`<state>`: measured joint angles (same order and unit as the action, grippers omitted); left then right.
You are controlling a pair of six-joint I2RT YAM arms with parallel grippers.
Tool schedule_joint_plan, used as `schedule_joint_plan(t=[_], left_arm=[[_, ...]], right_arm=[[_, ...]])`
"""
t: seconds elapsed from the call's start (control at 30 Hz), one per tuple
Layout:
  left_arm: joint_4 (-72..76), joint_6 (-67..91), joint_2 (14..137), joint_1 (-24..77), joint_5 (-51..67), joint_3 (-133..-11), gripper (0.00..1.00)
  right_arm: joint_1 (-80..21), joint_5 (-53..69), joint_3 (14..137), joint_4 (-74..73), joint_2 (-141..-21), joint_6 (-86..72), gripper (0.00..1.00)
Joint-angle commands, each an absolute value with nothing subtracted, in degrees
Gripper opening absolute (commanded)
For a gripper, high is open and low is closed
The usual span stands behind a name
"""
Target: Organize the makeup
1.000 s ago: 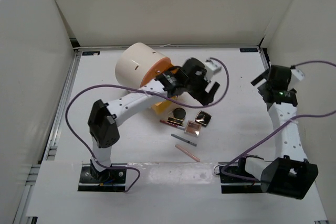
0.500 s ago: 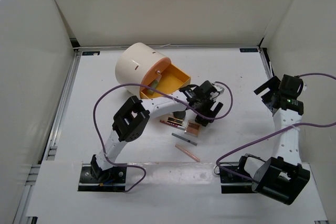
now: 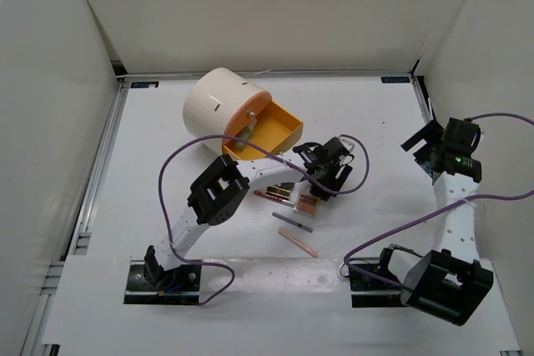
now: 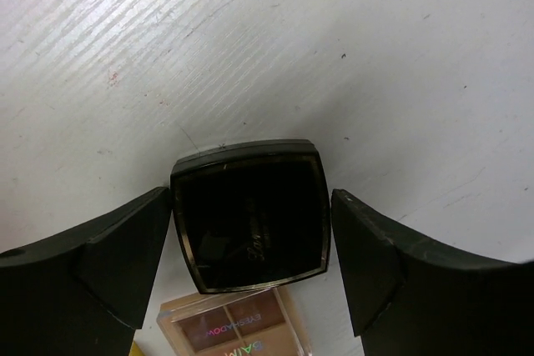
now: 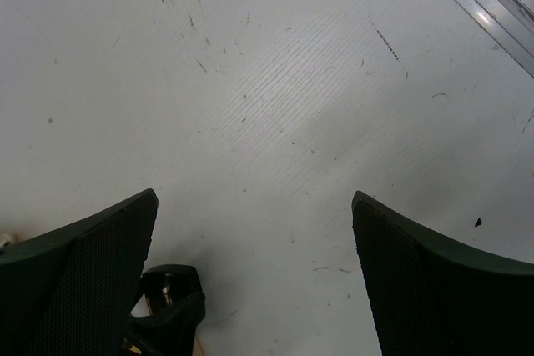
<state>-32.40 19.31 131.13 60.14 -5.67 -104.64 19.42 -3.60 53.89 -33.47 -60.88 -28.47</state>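
Note:
In the left wrist view my left gripper (image 4: 250,198) is open and low over the table. A dark square compact (image 4: 249,216) lies between its fingers. Both fingers are close to the compact's edges. An eyeshadow palette (image 4: 234,327) lies just beside it. From above, my left gripper (image 3: 327,179) hides the compact. The palette (image 3: 307,203), a dark pink stick (image 3: 275,195), a grey pencil (image 3: 292,223) and a pink pencil (image 3: 299,243) lie nearby. My right gripper (image 3: 420,146) (image 5: 254,198) is open and empty over bare table.
The big cream cylinder (image 3: 219,104) lies at the back left with its orange drawer (image 3: 282,127) pulled out toward the makeup. A metal rail (image 5: 484,6) runs along the table's right edge. White walls (image 3: 50,122) close the table in.
My left arm has come down, so its open fingers now straddle the square compact. The orange drawer has come more fully into view. My right arm has barely moved.

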Motion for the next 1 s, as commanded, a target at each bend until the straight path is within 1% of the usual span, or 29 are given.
schedule_joint_plan(t=[0.0,0.03,0.07,0.1,0.17,0.37,0.5,0.57,0.6,0.67,0.7,0.77,0.83,0.97], left_arm=[[-32.7,19.87,132.19,60.82,-6.5,-105.64,0.86],[-33.04,19.78,132.19,61.08,-7.03,-105.82,0.78],[-33.22,19.78,132.19,61.34,-7.73,-105.99,0.6],[-33.57,19.6,131.84,61.7,-8.17,-106.17,0.54],[-33.75,19.51,131.49,62.05,-9.31,-106.87,0.46],[-35.5,17.23,127.98,62.23,-10.28,-112.23,0.46],[-36.56,13.99,122.27,62.31,-10.98,-115.84,0.47],[-35.86,13.27,117.09,62.23,-13.17,-114.62,0.49],[-35.51,12.31,115.5,62.31,-14.49,-114.09,0.53],[-35.33,11.78,111.46,62.23,-18.7,-112.68,0.53],[-35.51,11.78,110.66,61.88,-23.51,-111.81,0.53],[-36.21,11.69,107.59,60.48,-26.79,-109.88,0.53],[-35.51,12.65,105.48,58.9,-27.24,-108.38,0.53],[-32.35,14.15,98.63,55.56,-29.88,-99.16,0.54]], right_arm=[[19.07,-2.81,55.9,-32.61,-60.12,-27.77,0.99],[19.07,-2.81,55.81,-32.69,-60.12,-27.77,0.99],[19.07,-2.99,55.9,-33.13,-60.12,-27.43,0.99],[19.07,-2.99,55.9,-32.87,-59.94,-27.42,0.99],[19.07,-3.16,56.07,-32.87,-59.77,-27.77,0.99],[18.11,-3.16,56.34,-32.7,-59.06,-27.25,0.99],[17.14,-2.11,56.34,-32.17,-58.36,-25.67,0.99],[16.18,-1.24,56.25,-31.47,-58.01,-24.97,0.99],[15.82,-1.4,56.25,-31.29,-58.44,-24.61,0.99],[14.77,0.79,56.43,-30.94,-58.01,-24.17,0.99],[14.33,1.14,56.43,-30.59,-57.83,-23.56,0.99],[12.93,1.84,56.43,-30.06,-58.18,-22.86,0.99],[11.96,3.86,56.6,-29.53,-58.18,-21.97,0.99],[9.5,4.57,56.69,-28.82,-58.71,-20.92,0.99]])
